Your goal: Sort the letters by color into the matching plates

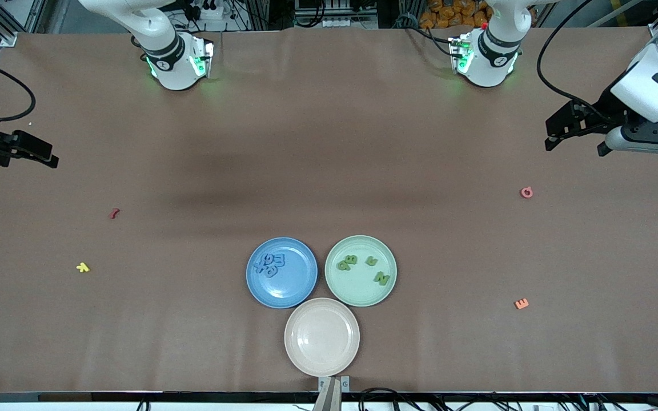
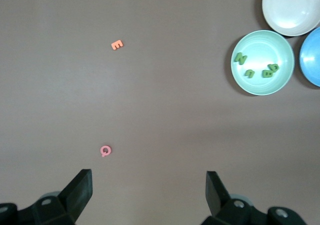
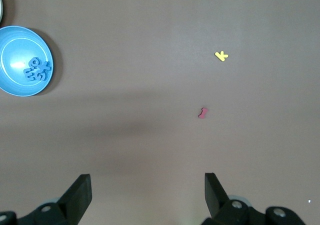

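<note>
On the surface: a brown surface carried 3 round plates set close together near the front camera, with loose foam letters lying well apart toward both ends.
Blue plate: the blue plate lay beside the green plate, toward the right arm's end of the surface, their rims almost touching.
Blue letters: the blue letters sat in a tight overlapping cluster in the blue plate, on the part of it farther from the front camera; I could not count them apart.
Green plate: the green plate lay toward the left arm's end of the trio.
Green letters: 4 green letters lay spread out in the green plate, 2 of them touching and 2 lying singly.
Beige plate: the beige plate held nothing and lay nearest the front camera, against the rims of the other 2.
Stray letters, right arm's end: a red letter and a yellow letter lay on the bare surface, the yellow one nearer the front camera.
Stray letters, left arm's end: a pink letter and an orange letter lay on the bare surface, the orange one nearer the front camera.
Left claw: the left claw hung spread wide and pinching nothing, over bare surface at the left arm's end, near the pink letter.
Right claw: the right claw hung spread wide and pinching nothing, over bare surface at the right arm's end.
</note>
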`<state>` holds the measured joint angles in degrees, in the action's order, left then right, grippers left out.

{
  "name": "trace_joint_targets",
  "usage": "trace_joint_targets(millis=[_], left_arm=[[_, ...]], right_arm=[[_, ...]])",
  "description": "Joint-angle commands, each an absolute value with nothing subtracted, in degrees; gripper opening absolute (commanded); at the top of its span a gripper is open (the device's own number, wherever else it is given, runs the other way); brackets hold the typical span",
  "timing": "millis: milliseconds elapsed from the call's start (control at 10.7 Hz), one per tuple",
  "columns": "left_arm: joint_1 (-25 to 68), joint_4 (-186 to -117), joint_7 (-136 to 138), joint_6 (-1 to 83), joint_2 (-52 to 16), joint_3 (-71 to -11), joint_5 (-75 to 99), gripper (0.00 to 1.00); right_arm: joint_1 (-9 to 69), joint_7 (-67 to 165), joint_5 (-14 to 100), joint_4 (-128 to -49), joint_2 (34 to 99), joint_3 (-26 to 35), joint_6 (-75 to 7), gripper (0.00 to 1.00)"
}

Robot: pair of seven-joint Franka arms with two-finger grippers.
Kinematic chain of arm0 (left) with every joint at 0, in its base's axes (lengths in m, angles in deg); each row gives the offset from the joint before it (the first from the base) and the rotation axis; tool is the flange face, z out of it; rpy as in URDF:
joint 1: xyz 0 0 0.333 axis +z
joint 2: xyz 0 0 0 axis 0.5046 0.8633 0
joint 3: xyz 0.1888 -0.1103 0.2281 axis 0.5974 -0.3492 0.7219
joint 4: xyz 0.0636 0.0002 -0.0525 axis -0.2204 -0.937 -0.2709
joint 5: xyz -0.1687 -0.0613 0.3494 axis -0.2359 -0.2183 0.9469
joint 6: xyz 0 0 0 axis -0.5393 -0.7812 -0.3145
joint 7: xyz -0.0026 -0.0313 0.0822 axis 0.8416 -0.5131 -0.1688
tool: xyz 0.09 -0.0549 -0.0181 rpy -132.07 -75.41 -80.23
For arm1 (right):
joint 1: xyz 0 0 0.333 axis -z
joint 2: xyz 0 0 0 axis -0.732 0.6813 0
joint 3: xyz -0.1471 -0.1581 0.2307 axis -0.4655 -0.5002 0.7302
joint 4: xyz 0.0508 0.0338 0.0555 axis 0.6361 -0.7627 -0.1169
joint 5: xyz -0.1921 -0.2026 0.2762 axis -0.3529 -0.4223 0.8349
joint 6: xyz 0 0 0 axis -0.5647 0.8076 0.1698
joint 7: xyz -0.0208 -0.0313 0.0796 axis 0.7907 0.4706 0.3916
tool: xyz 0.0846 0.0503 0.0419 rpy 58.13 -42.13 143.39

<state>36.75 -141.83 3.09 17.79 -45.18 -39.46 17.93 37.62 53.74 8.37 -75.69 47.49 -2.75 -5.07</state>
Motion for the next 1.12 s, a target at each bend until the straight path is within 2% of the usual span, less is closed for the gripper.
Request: trace_joint_targets(millis=[0,840,933,1027], left_arm=[[36.9,-141.9,3.9,18.3,-45.6,-39.9,22.5,1.00],[36.8,-140.6,3.3,16.8,-45.5,-39.1,21.8,1.00],[34.2,-140.6,3.2,16.8,-45.4,-37.5,22.0,1.00],[29.9,-140.5,3.0,16.8,-45.5,-32.5,22.0,1.00]], right_arm=[[37.6,54.1,7.5,-76.2,46.9,-2.6,-4.8,1.00],[37.6,54.3,7.4,-76.2,46.9,-2.6,-4.8,1.00],[37.6,54.3,7.4,-76.2,46.9,-2.6,-4.8,1.00],[37.5,54.3,7.4,-76.2,47.0,-2.6,-4.8,1.00]])
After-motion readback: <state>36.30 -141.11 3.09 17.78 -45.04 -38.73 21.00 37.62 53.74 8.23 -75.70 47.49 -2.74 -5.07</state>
